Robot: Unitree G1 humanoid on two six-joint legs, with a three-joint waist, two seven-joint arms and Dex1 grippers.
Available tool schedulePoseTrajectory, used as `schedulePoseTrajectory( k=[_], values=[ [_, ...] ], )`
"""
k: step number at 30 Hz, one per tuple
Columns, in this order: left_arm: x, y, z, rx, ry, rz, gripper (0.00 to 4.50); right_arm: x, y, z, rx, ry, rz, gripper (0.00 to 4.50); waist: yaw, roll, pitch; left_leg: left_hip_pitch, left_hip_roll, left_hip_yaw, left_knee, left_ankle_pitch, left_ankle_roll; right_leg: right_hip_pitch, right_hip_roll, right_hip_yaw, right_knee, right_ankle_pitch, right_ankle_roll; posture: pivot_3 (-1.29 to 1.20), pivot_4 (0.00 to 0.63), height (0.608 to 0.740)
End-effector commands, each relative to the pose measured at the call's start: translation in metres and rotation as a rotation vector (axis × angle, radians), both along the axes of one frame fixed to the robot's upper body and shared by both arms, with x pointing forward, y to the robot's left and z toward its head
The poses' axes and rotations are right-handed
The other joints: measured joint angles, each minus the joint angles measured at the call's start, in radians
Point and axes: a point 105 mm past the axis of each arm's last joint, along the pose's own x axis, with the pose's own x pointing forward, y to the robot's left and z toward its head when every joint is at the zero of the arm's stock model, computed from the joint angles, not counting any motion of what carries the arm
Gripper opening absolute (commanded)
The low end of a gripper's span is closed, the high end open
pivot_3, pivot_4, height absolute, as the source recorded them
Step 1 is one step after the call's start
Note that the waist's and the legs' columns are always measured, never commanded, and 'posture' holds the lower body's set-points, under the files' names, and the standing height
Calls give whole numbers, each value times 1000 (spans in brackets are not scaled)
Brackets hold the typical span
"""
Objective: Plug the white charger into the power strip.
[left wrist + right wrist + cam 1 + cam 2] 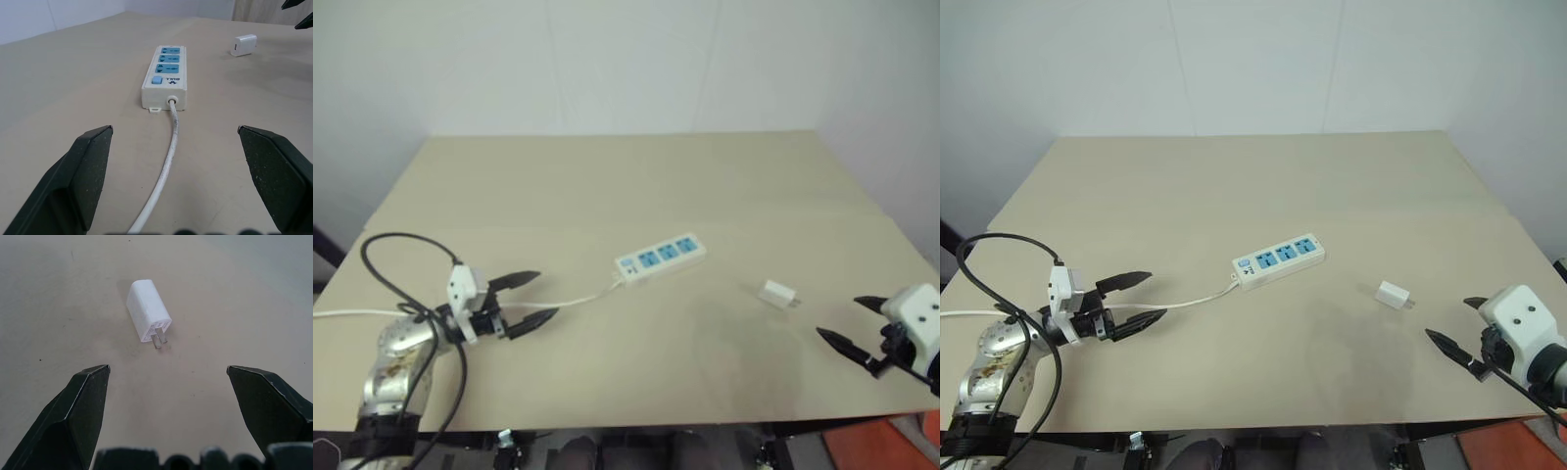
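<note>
The power strip point(661, 257) lies near the table's middle, a white bar with three blue sockets, and its thin white cord point(570, 303) runs off to the left. The white charger point(777, 294) lies on its side to the strip's right, its prongs point(159, 340) pointing toward my right gripper. My left gripper point(534, 297) hovers open over the cord, short of the strip's switch end point(157, 81). My right gripper point(851, 321) stands open at the table's right front, a short way from the charger and with nothing between its fingers.
The beige table point(607, 186) ends close behind my right gripper at the front right. A black cable point(391, 274) loops over my left arm. A pale wall point(626, 59) stands behind the table's far edge.
</note>
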Motion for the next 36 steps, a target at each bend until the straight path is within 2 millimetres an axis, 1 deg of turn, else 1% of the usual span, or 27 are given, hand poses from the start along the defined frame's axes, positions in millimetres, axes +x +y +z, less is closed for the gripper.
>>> schedulePoseTrajectory(
  k=[1, 14, 16, 19, 20, 23, 25, 27, 32, 34, 36],
  values=[
    [1, -3, 9, 11, -43, -19, 4465, -2, -1, 13, -18, -36, 1, 4500, 0, 0, 0, 0, 0, 0, 0, 0, 0, 0, 0, 0, 0, 0, 0, 0, 150, 740],
    [3, -2, 7, 15, -37, -16, 4465, -2, 2, 14, -14, -33, 9, 4500, 0, 0, 0, 0, 0, 0, 0, 0, 0, 0, 0, 0, 0, 0, 0, 0, 150, 740],
    [9, -9, -1, 31, -28, -29, 4465, 1, 7, 17, 0, -48, 19, 4500, 1, 0, 0, 0, 0, 0, 0, 0, 0, 0, 0, 0, 0, 0, 0, 0, 150, 740],
    [22, -20, -8, 21, -7, -37, 4465, 5, 18, 22, 41, -59, 48, 4500, 2, 0, -1, 1, -1, 0, 1, 0, 0, 1, 0, 0, 0, 1, 0, 0, 150, 740],
    [25, -24, -9, 16, 0, -47, 4465, 5, 25, 24, 50, -57, 68, 4500, 3, 0, -1, 1, -1, 0, 1, 0, 0, 1, 0, 0, 0, 1, 0, 0, 150, 740],
    [38, -38, -16, 69, 14, -69, 4465, 5, 52, 24, 75, -36, 143, 4500, 3, -1, -1, 0, -1, 0, 1, 0, 0, 0, 1, 0, 0, 1, 0, 0, 150, 740],
    [48, -47, -21, 118, 34, -70, 4465, 3, 72, 20, 98, -8, 193, 4500, 4, -1, -1, 0, -2, 0, 1, 0, 0, 0, 1, 0, 1, 2, 0, 0, 150, 740],
    [56, -56, -23, 108, 53, -64, 4465, 1, 88, 13, 107, 40, 237, 4500, 4, -1, -1, 0, -2, 0, 2, 0, 0, 1, 1, 0, 1, 2, 1, 0, 150, 740],
    [61, -72, -31, 128, 106, -89, 4465, 2, 110, 7, 127, 50, 271, 4500, 1, -2, -1, -2, -2, 0, 2, 0, 0, -1, 1, 0, 0, 3, 1, 0, 150, 740],
    [63, -76, -32, 140, 116, -90, 4465, 2, 113, 6, 126, 50, 276, 4500, 2, -2, -1, -2, -2, 0, 2, 0, 0, -1, 1, 0, 0, 3, 1, 0, 150, 740],
    [65, -77, -37, 194, 128, -91, 4465, 3, 114, 6, 125, 49, 273, 4500, 4, -2, -2, -1, -2, 0, 3, 0, 0, -1, 1, 0, 1, 3, 1, 0, 150, 740]
  ],
)
